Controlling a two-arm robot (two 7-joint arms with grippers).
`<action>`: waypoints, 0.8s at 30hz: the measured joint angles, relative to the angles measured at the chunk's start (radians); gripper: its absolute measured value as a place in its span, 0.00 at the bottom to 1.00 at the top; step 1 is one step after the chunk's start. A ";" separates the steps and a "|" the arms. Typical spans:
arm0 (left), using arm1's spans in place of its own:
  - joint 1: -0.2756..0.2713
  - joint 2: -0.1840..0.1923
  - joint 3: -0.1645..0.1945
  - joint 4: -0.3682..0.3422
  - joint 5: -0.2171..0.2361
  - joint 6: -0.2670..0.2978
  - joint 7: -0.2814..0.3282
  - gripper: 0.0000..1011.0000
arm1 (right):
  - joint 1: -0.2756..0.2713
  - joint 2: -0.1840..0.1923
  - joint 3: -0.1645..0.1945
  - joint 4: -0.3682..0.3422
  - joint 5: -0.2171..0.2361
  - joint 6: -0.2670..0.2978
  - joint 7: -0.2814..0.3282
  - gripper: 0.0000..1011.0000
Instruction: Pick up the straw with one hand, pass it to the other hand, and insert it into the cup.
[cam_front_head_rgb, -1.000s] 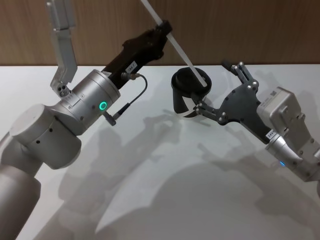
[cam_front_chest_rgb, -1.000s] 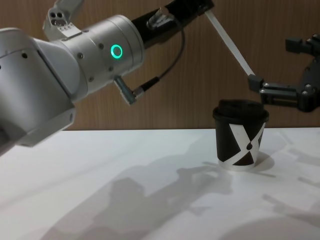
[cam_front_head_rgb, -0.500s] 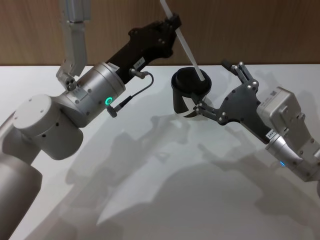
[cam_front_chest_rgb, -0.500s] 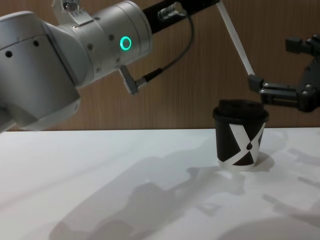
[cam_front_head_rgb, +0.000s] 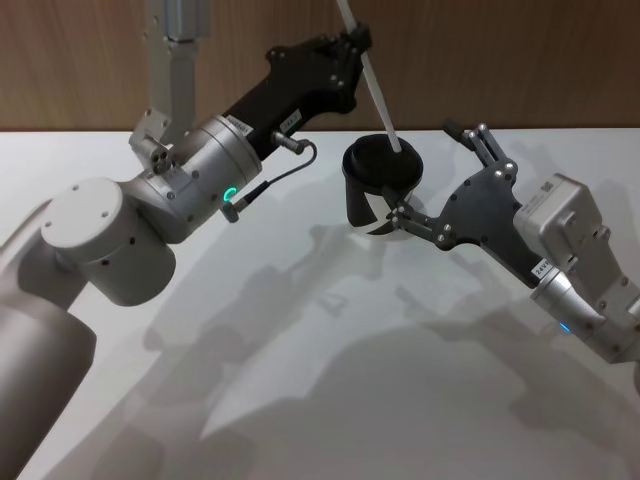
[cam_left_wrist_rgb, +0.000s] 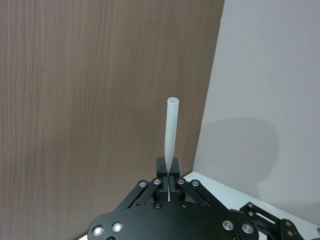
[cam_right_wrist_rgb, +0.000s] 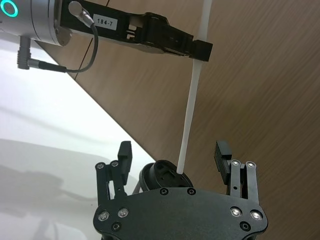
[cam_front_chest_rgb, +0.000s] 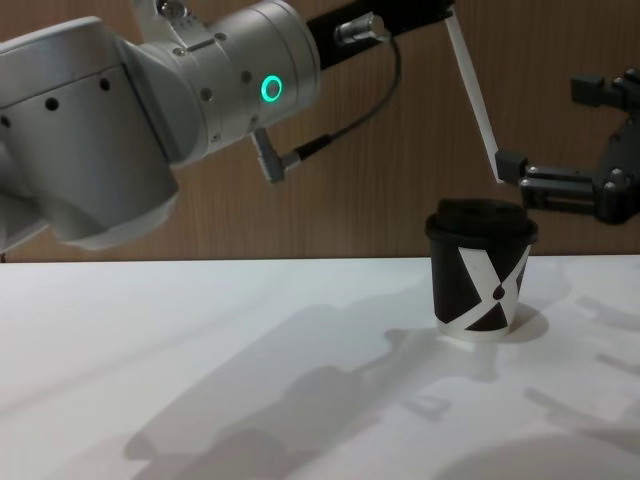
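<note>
Here's the straw (cam_front_head_rgb: 377, 88): long, thin and white, a straight tube. Its open round end shows up top in the left wrist view (cam_left_wrist_rgb: 171, 132). It hangs steeply tilted, the upper end leaning toward the robot's left and the lower end aimed down at the cup (cam_front_head_rgb: 372, 185). The left gripper (cam_front_head_rgb: 355, 42) has its fingers closed on it, pinching it partway along, high over the white counter (cam_front_head_rgb: 300, 380).

From the chest camera the lower tip ends just above the lid (cam_front_chest_rgb: 482, 212). There's a sliver of gap, so the tip is not in.

The cup itself is small and black, with a domed black lid and a bold white X on its side. It stands upright on the counter toward the robot's right, with the wood-panelled wall (cam_front_head_rgb: 520, 60) behind it.

Now the right gripper (cam_front_head_rgb: 418, 175): it sits at lid height beside the cup, fingers (cam_right_wrist_rgb: 223, 152) spread wide and holding nothing. In the right wrist view they stand either side of the straw and the lid.

Here's the tight spot. From the chest view, one of those finger pads sits just beside the straw's lower end, and I cannot tell whether they touch.

On the left arm a green ring light (cam_front_chest_rgb: 270, 88) glows, and a dark cable (cam_front_chest_rgb: 350, 125) loops off beside it.
</note>
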 joint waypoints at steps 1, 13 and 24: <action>-0.002 -0.001 0.001 0.002 0.003 -0.001 0.000 0.02 | 0.000 0.000 0.000 0.000 0.000 0.000 0.000 0.99; -0.030 -0.016 0.011 0.040 0.037 -0.003 -0.008 0.02 | 0.000 0.000 0.000 0.000 0.000 0.000 0.000 0.99; -0.051 -0.030 0.015 0.079 0.068 -0.009 -0.019 0.02 | 0.000 0.000 0.000 0.000 0.000 0.000 0.000 0.99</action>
